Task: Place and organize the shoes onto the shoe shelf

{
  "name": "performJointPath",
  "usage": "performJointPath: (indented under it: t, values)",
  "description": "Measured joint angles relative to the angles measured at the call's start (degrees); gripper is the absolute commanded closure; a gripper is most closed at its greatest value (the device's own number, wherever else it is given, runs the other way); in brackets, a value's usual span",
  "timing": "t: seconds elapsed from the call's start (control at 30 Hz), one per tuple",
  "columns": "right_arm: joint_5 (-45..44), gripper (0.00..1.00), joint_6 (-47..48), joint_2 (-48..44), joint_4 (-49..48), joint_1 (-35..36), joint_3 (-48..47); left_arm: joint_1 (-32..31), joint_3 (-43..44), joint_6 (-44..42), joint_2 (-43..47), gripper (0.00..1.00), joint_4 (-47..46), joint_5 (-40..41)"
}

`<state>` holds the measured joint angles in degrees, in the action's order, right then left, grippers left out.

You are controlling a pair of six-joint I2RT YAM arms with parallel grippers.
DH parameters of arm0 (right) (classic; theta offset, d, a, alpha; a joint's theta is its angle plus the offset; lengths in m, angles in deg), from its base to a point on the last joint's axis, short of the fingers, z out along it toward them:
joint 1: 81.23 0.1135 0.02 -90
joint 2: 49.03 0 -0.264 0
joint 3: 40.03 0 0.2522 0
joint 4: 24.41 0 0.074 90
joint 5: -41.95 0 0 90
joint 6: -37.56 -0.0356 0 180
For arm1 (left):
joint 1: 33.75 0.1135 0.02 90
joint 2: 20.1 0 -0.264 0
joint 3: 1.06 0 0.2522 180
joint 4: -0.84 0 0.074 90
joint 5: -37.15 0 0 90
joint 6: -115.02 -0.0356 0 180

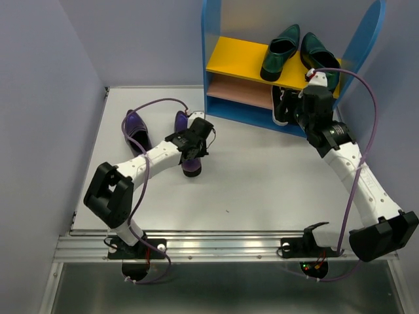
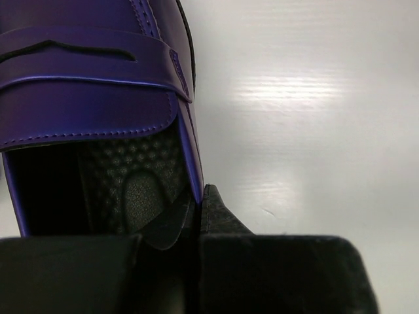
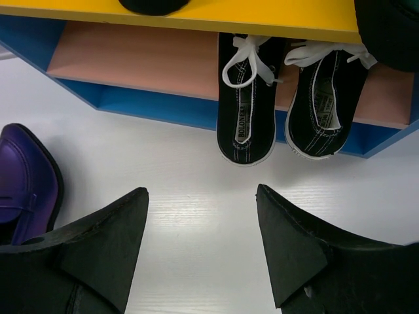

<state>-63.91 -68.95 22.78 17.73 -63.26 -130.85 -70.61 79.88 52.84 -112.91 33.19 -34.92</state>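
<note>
At centre left of the top view, the left claw [image 1: 194, 145] is seen clamped on the side wall of a purple shoe [image 1: 192, 168] lifted off the bench [image 1: 262, 176]; its mate [image 1: 136, 129] lies near. The right claw [image 3: 200, 196] is held open before the shelf [image 1: 226, 62], where loafers [image 1: 281, 52] and sneakers [image 3: 247, 118] are stowed. The grasp is judged in hand; a carry to free board space is called for.

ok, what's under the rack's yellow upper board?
Two black canvas sneakers with white laces, side by side on the tan middle board, heels outward. The yellow upper board covers their toes.
</note>
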Motion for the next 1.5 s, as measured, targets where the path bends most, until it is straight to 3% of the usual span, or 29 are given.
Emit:
performJointPath:
  t: [0.33,0.57,1.5]
  values:
    - [-1.4,0.27,-0.2,-1.5,0.0,0.0,0.0,-10.7,3.1,-2.6,-1.4,1.0,0.6,-1.9]
    - [-2.5,0.27,-0.2,-2.6,0.0,0.0,0.0,-11.0,7.4,-6.5,-5.6,1.0,-0.3,-5.6]
    - [-3.6,0.27,-0.4,-6.3,1.3,0.0,0.0,-10.4,45.2,-17.1,-35.9,1.0,0.6,-10.5]
